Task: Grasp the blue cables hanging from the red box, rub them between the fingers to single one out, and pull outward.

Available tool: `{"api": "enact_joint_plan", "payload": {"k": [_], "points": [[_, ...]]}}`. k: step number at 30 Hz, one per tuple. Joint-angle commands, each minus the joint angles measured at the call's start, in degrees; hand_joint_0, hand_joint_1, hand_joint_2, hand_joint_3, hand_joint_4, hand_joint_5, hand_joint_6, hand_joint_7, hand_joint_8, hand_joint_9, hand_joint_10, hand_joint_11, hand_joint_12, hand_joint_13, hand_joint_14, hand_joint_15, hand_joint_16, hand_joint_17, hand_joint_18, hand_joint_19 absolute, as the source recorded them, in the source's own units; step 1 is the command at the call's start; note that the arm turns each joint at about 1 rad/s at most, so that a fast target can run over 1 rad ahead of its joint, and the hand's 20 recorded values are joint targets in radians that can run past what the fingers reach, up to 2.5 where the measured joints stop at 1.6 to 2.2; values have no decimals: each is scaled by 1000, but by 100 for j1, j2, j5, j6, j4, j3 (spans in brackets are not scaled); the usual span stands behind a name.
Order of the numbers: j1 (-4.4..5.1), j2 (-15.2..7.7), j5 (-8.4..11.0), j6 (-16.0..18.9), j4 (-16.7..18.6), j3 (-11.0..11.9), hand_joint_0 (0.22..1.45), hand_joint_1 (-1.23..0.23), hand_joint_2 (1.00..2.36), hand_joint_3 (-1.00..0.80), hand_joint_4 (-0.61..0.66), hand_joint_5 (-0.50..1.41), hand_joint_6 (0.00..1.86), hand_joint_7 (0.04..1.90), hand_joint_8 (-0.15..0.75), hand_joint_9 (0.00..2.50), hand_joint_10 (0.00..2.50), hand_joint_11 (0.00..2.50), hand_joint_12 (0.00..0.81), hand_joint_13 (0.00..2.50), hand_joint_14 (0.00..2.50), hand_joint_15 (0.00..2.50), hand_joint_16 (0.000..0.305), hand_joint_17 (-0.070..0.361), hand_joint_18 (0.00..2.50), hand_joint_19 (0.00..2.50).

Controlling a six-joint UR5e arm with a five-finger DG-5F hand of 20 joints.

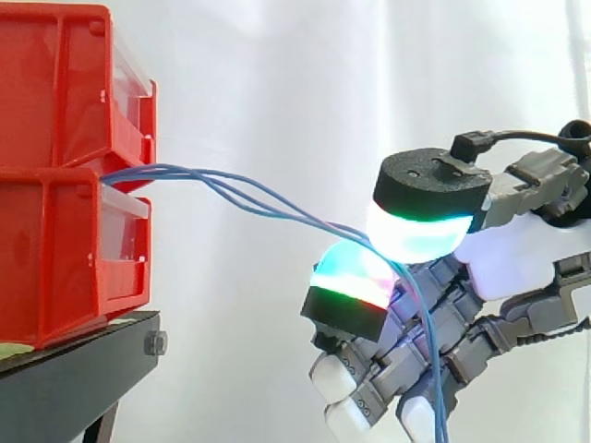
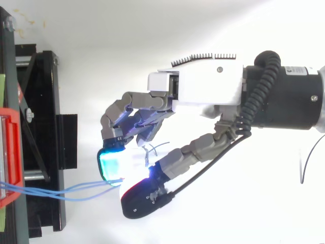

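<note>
Several blue cables (image 1: 185, 171) from the red box (image 1: 65, 166) sit pinched between my fingers (image 1: 355, 277); I should roll them lightly before pulling outward.

Ahead of my hand (image 2: 198, 84) and a little lower stands a black stand (image 1: 83, 358), with a grey bolt (image 1: 155, 343) on the corner facing it. Behind my hand hangs a white curtain (image 1: 295, 92).
</note>
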Motion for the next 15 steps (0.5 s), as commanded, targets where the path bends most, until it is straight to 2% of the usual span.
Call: {"api": "enact_joint_plan", "payload": {"k": [1,9,13,15], "points": [[1,0,8,0,-1,-1,608,-840,1012,-259,219,-208,848,1039,233,562,7,369,337,550,9,218,47,106,618,486],[1,0,8,26,-1,-1,573,-735,1010,-249,234,-173,808,1050,256,637,6,358,361,573,7,222,52,116,625,511],[1,0,0,26,-1,-1,581,-742,1010,-210,240,-171,807,1058,266,642,6,372,370,578,7,217,53,119,628,498],[1,0,0,26,-1,-1,607,-799,1012,-210,224,-178,810,1057,256,629,7,376,356,566,9,213,50,112,608,497]]}}
